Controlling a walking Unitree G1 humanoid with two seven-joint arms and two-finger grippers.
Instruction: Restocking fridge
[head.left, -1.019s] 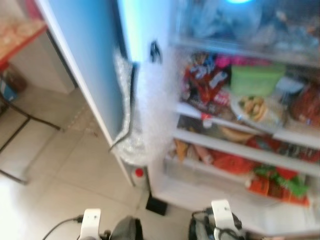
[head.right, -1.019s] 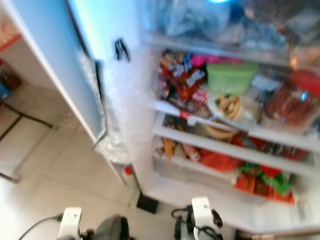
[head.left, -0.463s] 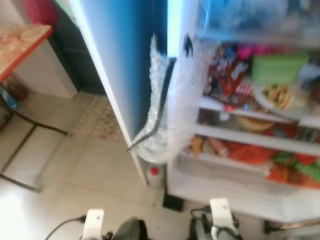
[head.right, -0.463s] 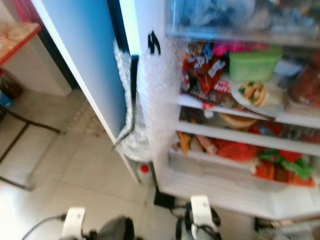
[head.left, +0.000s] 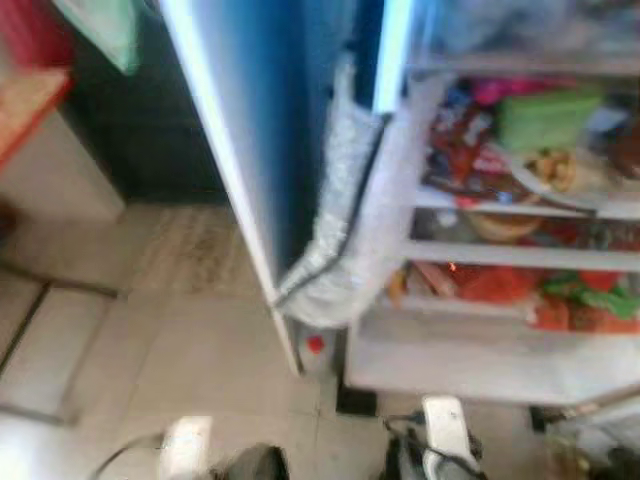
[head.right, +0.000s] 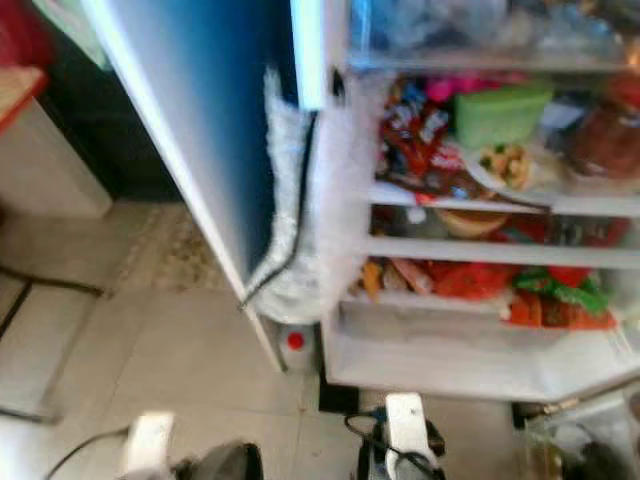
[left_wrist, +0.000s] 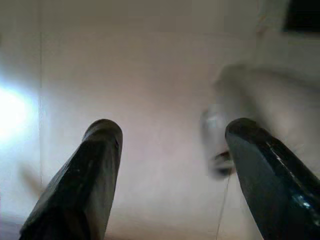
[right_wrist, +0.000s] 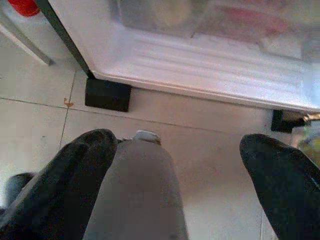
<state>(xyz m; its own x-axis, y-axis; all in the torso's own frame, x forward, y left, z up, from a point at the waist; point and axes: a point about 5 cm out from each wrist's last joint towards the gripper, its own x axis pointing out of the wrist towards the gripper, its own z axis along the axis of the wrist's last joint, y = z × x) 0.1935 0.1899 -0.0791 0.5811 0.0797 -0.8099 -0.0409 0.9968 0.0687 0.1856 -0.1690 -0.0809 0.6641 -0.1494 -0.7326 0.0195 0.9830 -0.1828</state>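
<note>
The fridge (head.right: 470, 360) stands open, its white shelves crowded with colourful food.

The head's two eyes looked forward and down from standing height at the open fridge (head.right: 470, 330), its door (head.left: 250, 150) and the tiled floor (head.right: 150, 340), both sharing that scene, slightly offset. The left wrist camera faced pale floor close up, past its fingers (left_wrist: 85, 185). The right wrist camera sat low, near the fridge's base (right_wrist: 200, 55).

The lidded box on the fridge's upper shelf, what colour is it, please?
Green box, clearest in the right eye view.
</note>
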